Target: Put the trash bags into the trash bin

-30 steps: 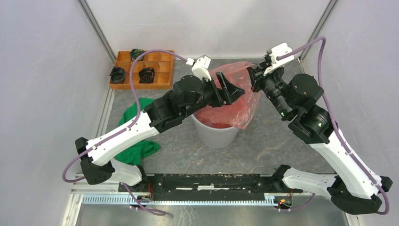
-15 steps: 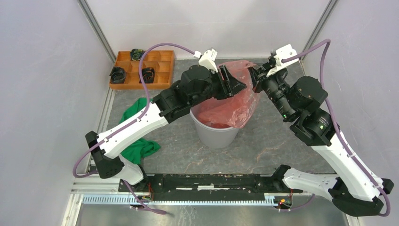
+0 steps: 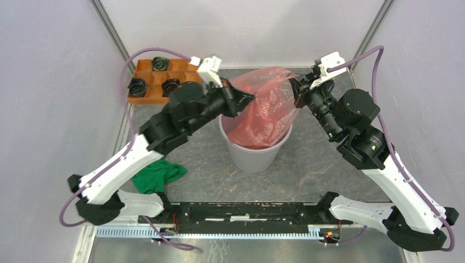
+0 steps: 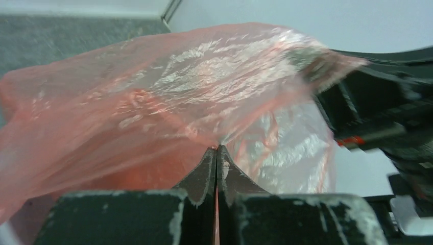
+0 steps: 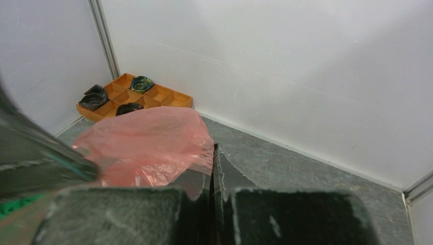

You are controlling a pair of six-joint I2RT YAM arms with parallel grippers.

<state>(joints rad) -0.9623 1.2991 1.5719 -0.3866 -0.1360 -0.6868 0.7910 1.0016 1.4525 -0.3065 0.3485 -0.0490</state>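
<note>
My left hand (image 3: pixel 242 98) is clenched on the left edge of the red-orange trash bag (image 3: pixel 263 109), fingertips pressed together with a sliver of film caught between them. My right hand (image 3: pixel 296 91) is clenched on the bag's opposite, right edge. The bag hangs stretched between both hands above the pale grey trash bin (image 3: pixel 257 158), its lower part sagging inside the rim. The bin stands upright on the grey surface (image 3: pixel 318 164). A green cloth (image 3: pixel 156 175) lies beside my left arm; an orange compartmented tray (image 3: pixel 151 100) sits in the far left corner.
</note>
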